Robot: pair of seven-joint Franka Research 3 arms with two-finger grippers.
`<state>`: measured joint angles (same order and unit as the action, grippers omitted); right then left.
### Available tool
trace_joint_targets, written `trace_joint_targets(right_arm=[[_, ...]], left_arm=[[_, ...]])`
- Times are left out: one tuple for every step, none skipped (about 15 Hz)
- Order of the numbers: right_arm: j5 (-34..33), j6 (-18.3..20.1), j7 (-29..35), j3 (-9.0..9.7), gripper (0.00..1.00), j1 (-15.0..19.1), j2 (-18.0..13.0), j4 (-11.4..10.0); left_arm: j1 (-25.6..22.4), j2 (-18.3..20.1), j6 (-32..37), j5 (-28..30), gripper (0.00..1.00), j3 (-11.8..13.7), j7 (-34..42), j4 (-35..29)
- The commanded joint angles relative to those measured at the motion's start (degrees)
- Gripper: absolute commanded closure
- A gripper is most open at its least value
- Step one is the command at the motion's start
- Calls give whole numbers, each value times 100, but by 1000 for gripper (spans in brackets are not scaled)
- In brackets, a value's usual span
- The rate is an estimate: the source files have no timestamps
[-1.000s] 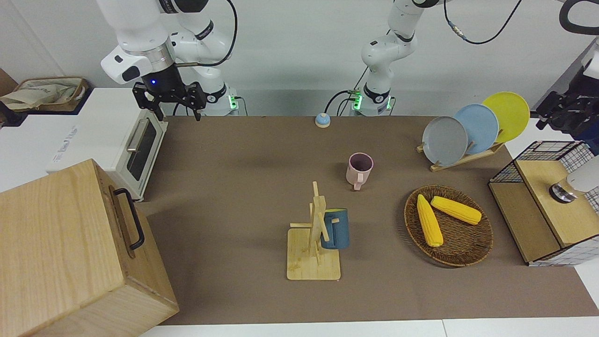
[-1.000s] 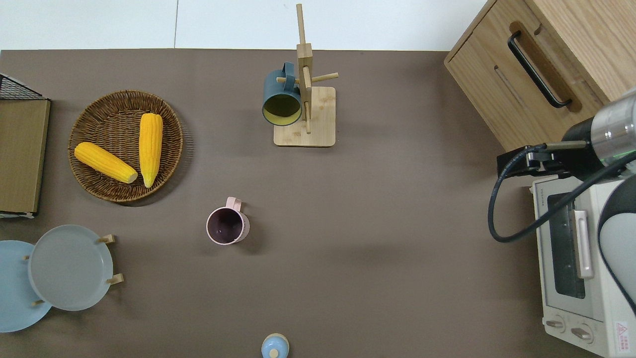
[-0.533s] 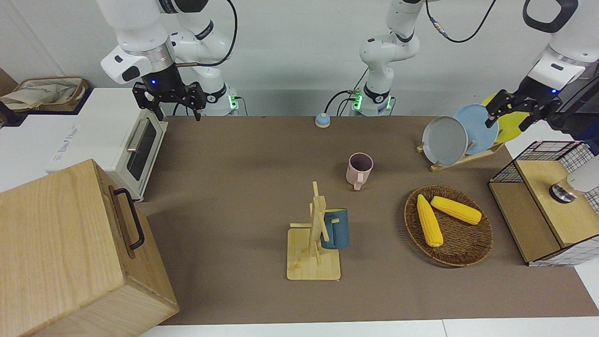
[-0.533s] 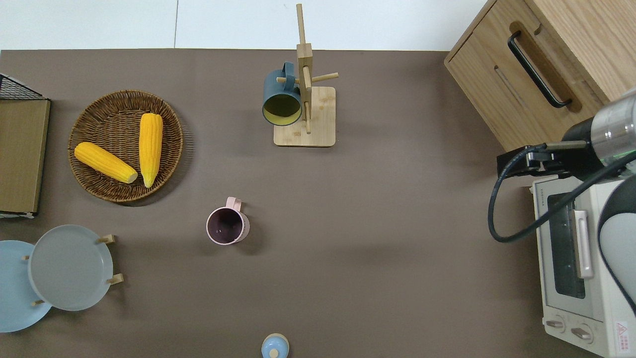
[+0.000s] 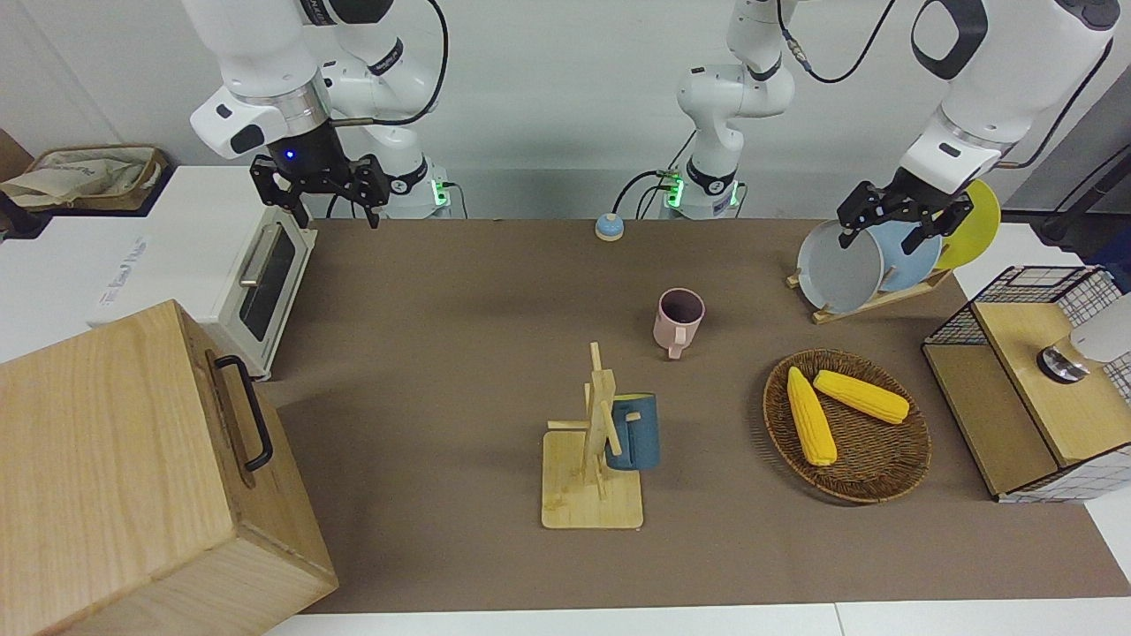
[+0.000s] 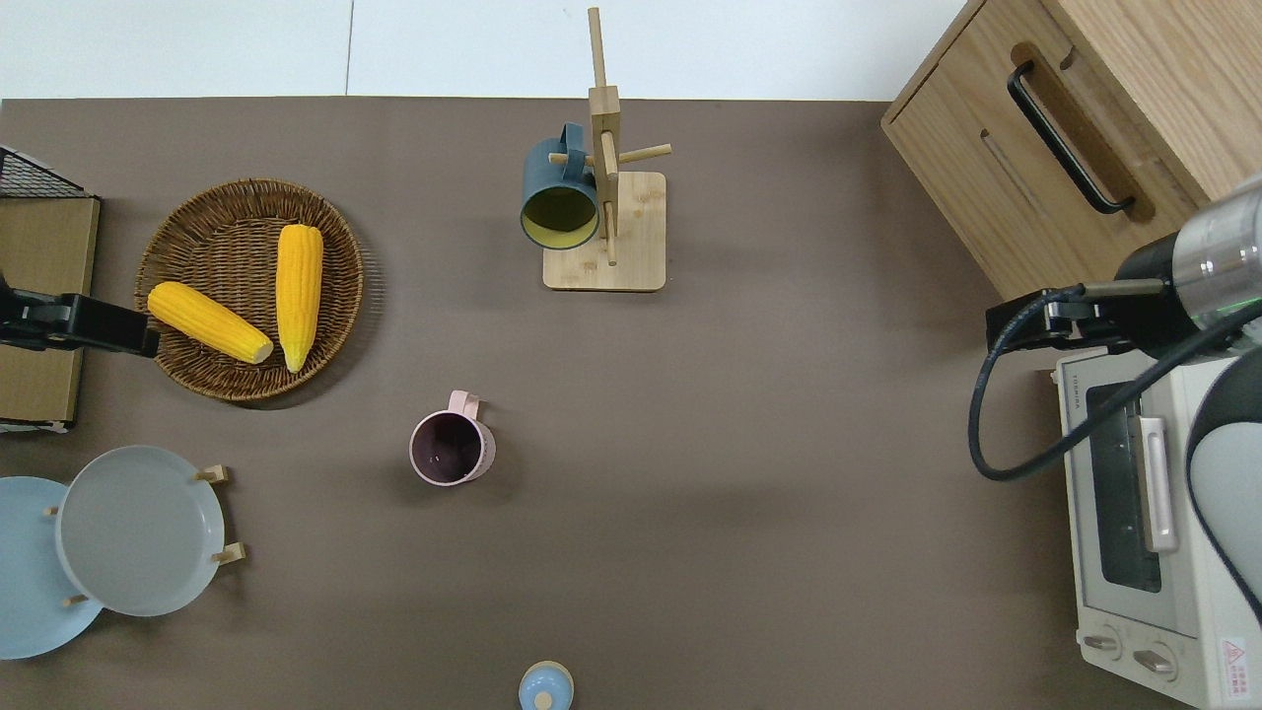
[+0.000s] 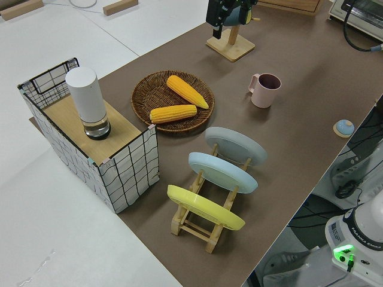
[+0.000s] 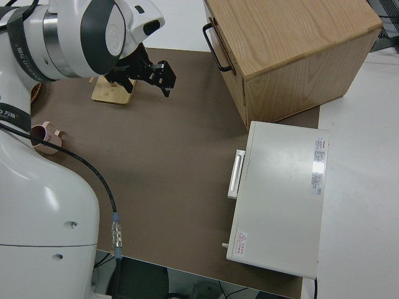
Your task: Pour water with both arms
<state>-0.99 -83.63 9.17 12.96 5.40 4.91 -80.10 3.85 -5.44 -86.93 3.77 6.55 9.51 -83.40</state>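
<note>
My left gripper hangs open and empty in the air. The overhead view shows it over the rim of the wicker basket, at the side of the wooden shelf; it also shows in the left side view. A pink mug stands upright mid-table. A dark blue mug hangs on the wooden mug rack. A white cylinder bottle stands on the shelf in the wire crate. My right gripper is open and parked.
The basket holds two corn cobs. A plate rack holds grey, blue and yellow plates. A toaster oven and a wooden box stand at the right arm's end. A small blue bell sits near the robots.
My left arm has swung in from the left arm's end of the table, and its gripper now shows over the basket's rim. The right arm has not moved.
</note>
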Motion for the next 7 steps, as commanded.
trace_joint_targets(right_arm=[[125, 4, -108, 76, 7, 128, -17, -6], [125, 4, -117, 76, 7, 128, -17, -6], [125, 4, -108, 76, 7, 128, -25, -6], [125, 4, -117, 76, 7, 128, -25, -6], [125, 4, -108, 76, 7, 128, -17, -6], [117, 4, -117, 76, 7, 128, -17, -6], [125, 4, -117, 76, 7, 128, -17, -6]], left_arm=[[878, 438, -52, -140, 2, 713, -177, -597], [1037, 456, -61, -140, 2, 820, -238, -641], [1056, 456, -53, -140, 2, 821, -274, -642], [1048, 456, -44, -149, 2, 821, -265, -642], [1039, 447, -44, -149, 2, 821, -257, -625], [1030, 439, -53, -149, 2, 821, -257, -590], [1013, 438, -53, -149, 2, 813, -248, -563]])
